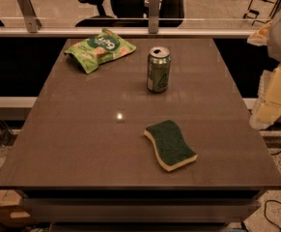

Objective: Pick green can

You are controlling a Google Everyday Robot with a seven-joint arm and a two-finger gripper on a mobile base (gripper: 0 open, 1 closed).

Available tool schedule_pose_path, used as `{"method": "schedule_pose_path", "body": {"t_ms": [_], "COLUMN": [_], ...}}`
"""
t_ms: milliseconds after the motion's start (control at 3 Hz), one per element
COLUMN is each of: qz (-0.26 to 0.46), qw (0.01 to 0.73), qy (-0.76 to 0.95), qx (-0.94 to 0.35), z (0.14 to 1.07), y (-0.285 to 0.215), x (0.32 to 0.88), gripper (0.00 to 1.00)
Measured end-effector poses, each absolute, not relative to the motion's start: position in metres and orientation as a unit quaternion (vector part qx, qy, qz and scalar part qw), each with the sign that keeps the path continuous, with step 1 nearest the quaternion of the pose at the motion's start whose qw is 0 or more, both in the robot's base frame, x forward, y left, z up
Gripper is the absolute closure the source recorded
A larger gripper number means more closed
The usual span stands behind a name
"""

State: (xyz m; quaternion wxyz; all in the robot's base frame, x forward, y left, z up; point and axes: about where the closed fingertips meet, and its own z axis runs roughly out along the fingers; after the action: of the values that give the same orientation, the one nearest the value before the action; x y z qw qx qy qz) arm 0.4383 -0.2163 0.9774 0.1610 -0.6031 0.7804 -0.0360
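- The worktop (82, 129) is the largest thing before me: a brown, glossy slab that fills most of the view, with a small bright glint (119, 115) near its middle.
- My hand (271, 100) comes next (pale, yellowish and blocky). It hangs at the right side of the view, just beyond the worktop's right edge and about level with its middle. It is open. It touches nothing on the worktop and is well apart from all three things there.
- The snack bag (100, 49) is flat, crinkly and green. It lies in the far left part of the worktop, and its long side runs from near-left to far-right.
- The sponge (170, 144) has a dark green top and a yellow base. It lies flat in the near half, right of centre, and its long axis slants from far-left to near-right.
- The green can (158, 69) is the smallest. It stands upright in the far half of the worktop, a little right of centre, with its long axis vertical. Its silver top rim and pull-tab face up, and the pale triangular mark on its side faces the camera. It is to the right of the snack bag and beyond the sponge, touching neither, and it is to the left of my hand with bare worktop between.
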Motion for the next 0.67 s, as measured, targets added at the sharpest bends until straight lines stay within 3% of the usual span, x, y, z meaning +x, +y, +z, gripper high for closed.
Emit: {"method": "schedule_pose_path", "body": {"t_ms": [667], "qz": [-0.037], "qw": [0.193], "qy": [0.783], "qx": [-0.591], "z": [0.989], "y": [-0.218], "x": [0.443], "gripper": [0.00]}}
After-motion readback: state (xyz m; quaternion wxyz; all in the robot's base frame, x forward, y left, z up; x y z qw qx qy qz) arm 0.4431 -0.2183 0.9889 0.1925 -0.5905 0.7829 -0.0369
